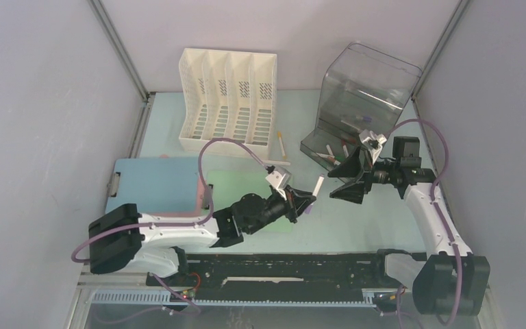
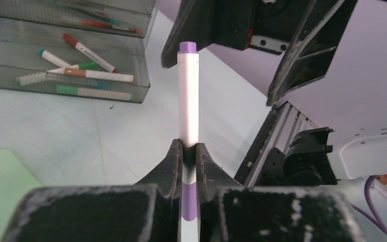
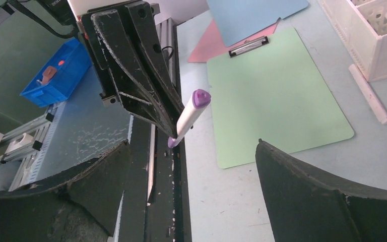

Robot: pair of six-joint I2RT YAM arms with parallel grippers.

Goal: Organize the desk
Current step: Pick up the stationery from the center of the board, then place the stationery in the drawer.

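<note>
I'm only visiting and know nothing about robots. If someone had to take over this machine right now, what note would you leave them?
Left claw: shut on the purple marker, held above the desk.
Right claw: wide open and holding nothing, with the marker's tip pointing toward it.
Done: several other markers already lie in the clear bin.
Left: this marker probably goes to the bin next. A yellow-tipped pen lies beside the white file rack. The green clipboard and blue clipboard lie flat on the desk.
</note>
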